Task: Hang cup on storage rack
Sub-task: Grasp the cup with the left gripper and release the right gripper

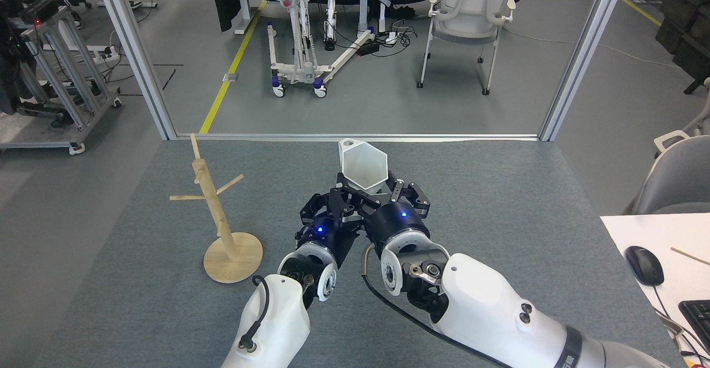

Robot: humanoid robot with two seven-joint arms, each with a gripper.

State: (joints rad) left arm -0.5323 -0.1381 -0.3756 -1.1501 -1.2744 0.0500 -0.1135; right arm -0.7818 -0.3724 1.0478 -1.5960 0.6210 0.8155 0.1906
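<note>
- Grey carpeted table (499,190) fills the lower view; its far edge runs along an aluminium frame rail (355,135), with workshop floor, a white chair (468,18) and a wheeled stand (302,51) beyond.
- Cup (363,164): white, hexagonal, held up off the table near its middle. Tipped so the open mouth faces the camera, and its long axis leans away from the camera toward the far edge. The small pierced handle sits at the upper left corner of the rim.
- Right gripper (367,187): closed around the cup's lower, narrower end, black fingers either side of it.
- Left gripper (327,204): just beside the right one, on its left, close under the cup. Dark and crowded; cannot tell how far it is open or whether it touches the cup.
- Storage rack (222,212): stands upright on its round base, well to the left of the cup, post leaning slightly in this view, pegs angled out both sides.
- Open carpet lies between the grippers and the rack.
- Right table corner carries a white desk edge with a mouse (643,265).
</note>
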